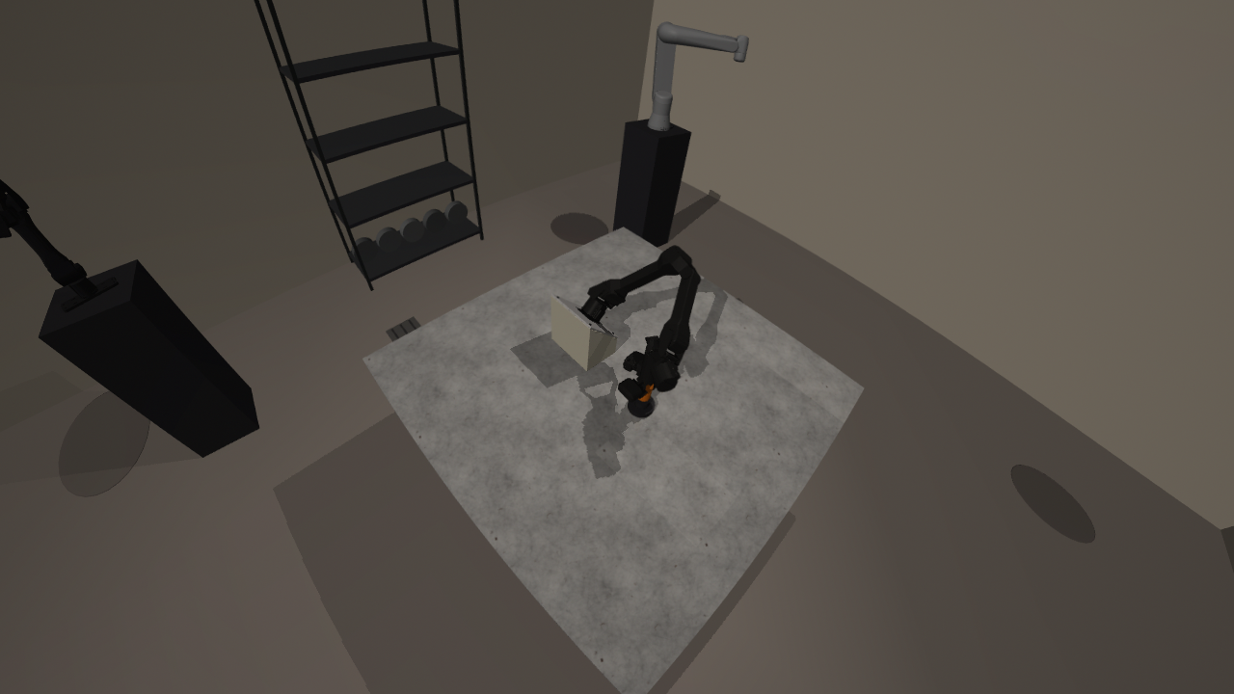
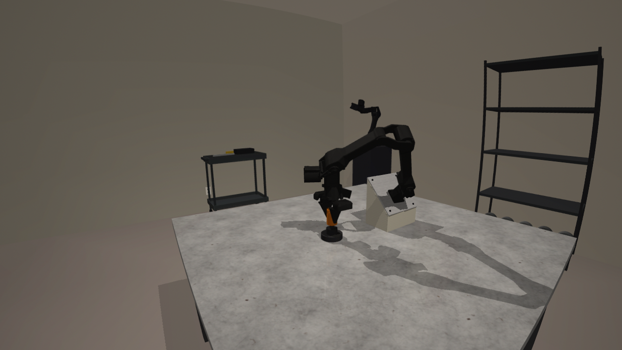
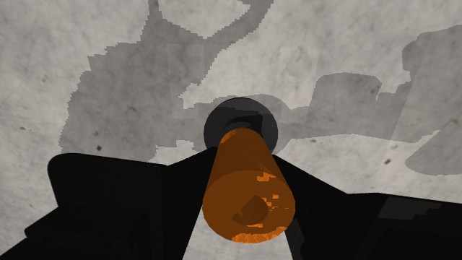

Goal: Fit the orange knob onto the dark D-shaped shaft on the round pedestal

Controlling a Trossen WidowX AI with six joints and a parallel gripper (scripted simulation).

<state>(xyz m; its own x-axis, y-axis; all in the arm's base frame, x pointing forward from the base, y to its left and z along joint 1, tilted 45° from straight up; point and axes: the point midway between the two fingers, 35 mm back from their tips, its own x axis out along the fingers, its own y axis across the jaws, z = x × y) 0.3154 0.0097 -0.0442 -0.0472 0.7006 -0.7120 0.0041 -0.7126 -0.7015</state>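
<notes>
The orange knob (image 1: 645, 395) (image 2: 330, 216) (image 3: 245, 159) is a tapered cylinder, held roughly upright between the fingers. My gripper (image 2: 331, 220) (image 3: 242, 156) is shut on it. The D-shaped opening in its near end shows in the wrist view, with its flat edge towards the upper left. The dark round pedestal (image 1: 640, 409) (image 2: 331, 236) (image 3: 227, 110) stands directly below the knob. The knob's lower end is over the pedestal's narrow raised middle, with the wide base clearly lower. The shaft is hidden, and I cannot tell how far it reaches into the knob.
A cream box with a sloped grey top (image 1: 571, 334) (image 2: 376, 206) stands beside the arm on the grey table (image 1: 551, 483) (image 2: 304, 295). The arm's base is on that slope. A dark shelf rack (image 1: 388, 202) (image 2: 539, 155) and a small cart (image 2: 236, 199) stand beyond the table.
</notes>
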